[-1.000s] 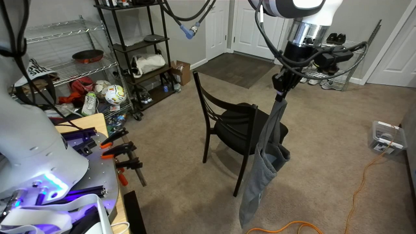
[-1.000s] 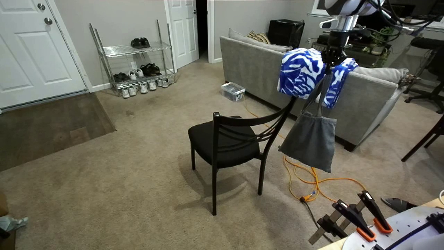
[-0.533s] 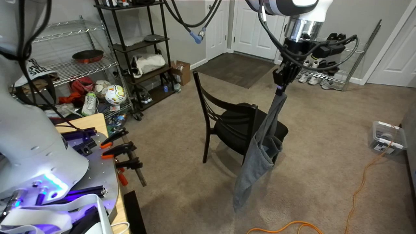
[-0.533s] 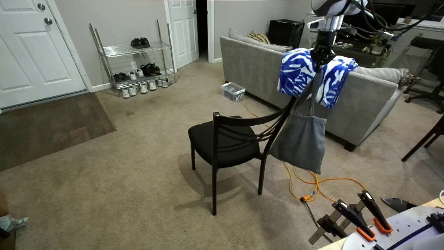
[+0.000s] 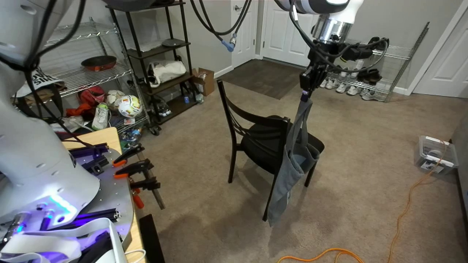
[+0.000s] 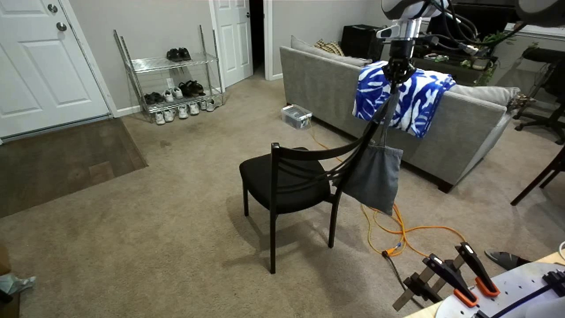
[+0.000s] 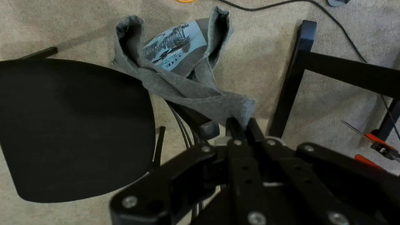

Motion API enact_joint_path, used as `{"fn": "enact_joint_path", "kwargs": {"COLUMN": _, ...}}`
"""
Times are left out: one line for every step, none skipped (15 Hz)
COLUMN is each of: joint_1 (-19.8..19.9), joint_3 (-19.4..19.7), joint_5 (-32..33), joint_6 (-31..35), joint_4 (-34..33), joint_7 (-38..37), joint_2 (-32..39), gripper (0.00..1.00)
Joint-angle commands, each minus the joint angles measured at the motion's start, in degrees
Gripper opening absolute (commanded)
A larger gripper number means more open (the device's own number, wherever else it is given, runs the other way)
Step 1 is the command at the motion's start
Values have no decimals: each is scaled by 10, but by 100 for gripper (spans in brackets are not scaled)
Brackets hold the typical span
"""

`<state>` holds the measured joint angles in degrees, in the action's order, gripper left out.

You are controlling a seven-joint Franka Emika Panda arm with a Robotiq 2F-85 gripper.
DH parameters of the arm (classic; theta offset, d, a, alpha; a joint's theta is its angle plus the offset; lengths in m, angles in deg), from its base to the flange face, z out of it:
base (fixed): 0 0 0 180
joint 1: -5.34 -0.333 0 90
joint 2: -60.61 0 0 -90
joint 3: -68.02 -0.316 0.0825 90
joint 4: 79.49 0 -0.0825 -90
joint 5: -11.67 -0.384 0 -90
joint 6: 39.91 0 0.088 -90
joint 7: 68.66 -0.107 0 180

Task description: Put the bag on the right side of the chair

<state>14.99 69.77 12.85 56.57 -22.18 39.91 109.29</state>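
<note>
I find the gripper (image 7: pixel 241 125) closed, fingertips pinching the straps (image 7: pixel 215 104) of the grey bag (image 5: pixel 293 170). The bag hangs beside a backrest post (image 6: pixel 356 160) of the black chair (image 6: pixel 291 199), on the post's outer side, its mouth gaping around a blue printed panel (image 7: pixel 176 47). Whether cloth touches that post, I cannot determine remotely.

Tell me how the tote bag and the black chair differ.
The tote bag is grey; the chair is black. The tote bag is limp cloth; the chair is rigid, with a flat seat. The tote bag hangs by its straps from the jaws, while the chair stands on the carpet. Both are mostly one muted colour.
</note>
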Motion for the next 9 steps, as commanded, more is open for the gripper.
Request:
{"fn": "enact_joint_path", "kwargs": {"joint_1": -12, "joint_3": -8, "joint_5": 22, "joint_6": -45, "joint_4": -57, "joint_7": -8, "joint_2": 23, "gripper": 2}}
{"fn": "enact_joint_path", "kwargs": {"joint_1": -16, "joint_3": -9, "joint_5": 25, "joint_6": -53, "joint_4": -67, "joint_7": -7, "joint_2": 28, "gripper": 2}}
{"fn": "enact_joint_path", "kwargs": {"joint_1": -19, "joint_3": -10, "joint_5": 27, "joint_6": -62, "joint_4": -76, "joint_7": -6, "joint_2": 33, "gripper": 2}}
{"fn": "enact_joint_path", "kwargs": {"joint_1": -22, "joint_3": -11, "joint_5": 28, "joint_6": -72, "joint_4": -85, "joint_7": -5, "joint_2": 38, "gripper": 2}}
{"fn": "enact_joint_path", "kwargs": {"joint_1": -29, "joint_3": -3, "joint_5": 23, "joint_6": -77, "joint_4": -90, "joint_7": -1, "joint_2": 41, "gripper": 2}}
{"fn": "enact_joint_path", "kwargs": {"joint_1": -31, "joint_3": -4, "joint_5": 24, "joint_6": -83, "joint_4": -96, "joint_7": 5, "joint_2": 46, "gripper": 2}}
{"fn": "enact_joint_path", "kwargs": {"joint_1": -34, "joint_3": -4, "joint_5": 24, "joint_6": -88, "joint_4": -102, "joint_7": 5, "joint_2": 50, "gripper": 2}}
{"fn": "enact_joint_path", "kwargs": {"joint_1": -35, "joint_3": -4, "joint_5": 24, "joint_6": -93, "joint_4": -109, "joint_7": 7, "joint_2": 55, "gripper": 2}}
{"fn": "enact_joint_path", "kwargs": {"joint_1": -38, "joint_3": -3, "joint_5": 24, "joint_6": -96, "joint_4": -113, "joint_7": 8, "joint_2": 59, "gripper": 2}}
